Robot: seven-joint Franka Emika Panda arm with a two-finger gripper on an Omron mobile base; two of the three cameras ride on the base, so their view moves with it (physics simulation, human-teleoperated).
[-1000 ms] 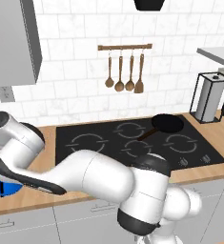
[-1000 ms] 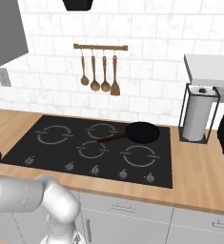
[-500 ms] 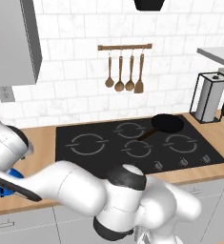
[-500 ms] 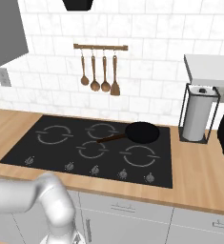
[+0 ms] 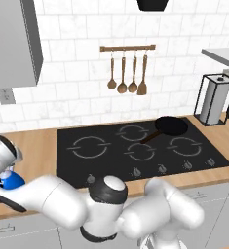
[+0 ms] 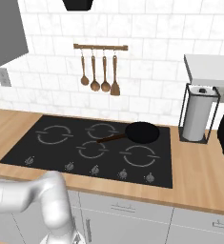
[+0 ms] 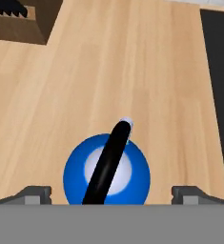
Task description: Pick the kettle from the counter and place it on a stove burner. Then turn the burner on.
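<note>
Two dark fingertips of the gripper (image 7: 111, 193) rise at the bottom corners of the hand view, one at about 7 o'clock and one at about 5 o'clock, set wide apart with the kettle (image 7: 106, 172) centred in the gap between them; the claw is spread and grasps nothing. Directly beneath the hand, the kettle stands upright on the counter (image 7: 118, 71), its glossy blue body seen from above as a disc with a pale centre. Its black arched handle (image 7: 107, 162) runs from roughly 7 o'clock to 1 o'clock across the body, so its long axis lies nearly square to the line joining the two fingertips, tilted slightly toward 1 o'clock. By judgement, that crossing is favourable: a straight descent would bring one finger to each side of the handle, with perhaps a small roll of the wrist to square it fully. In the left base view the kettle (image 5: 9, 180) sits at 9 o'clock, on the wooden worktop beside the left edge of the black cooktop (image 5: 116, 163), well apart from the widest ring, the stove burner (image 5: 89, 146), and from the frying pan (image 5: 170, 126) at 2 o'clock.
</note>
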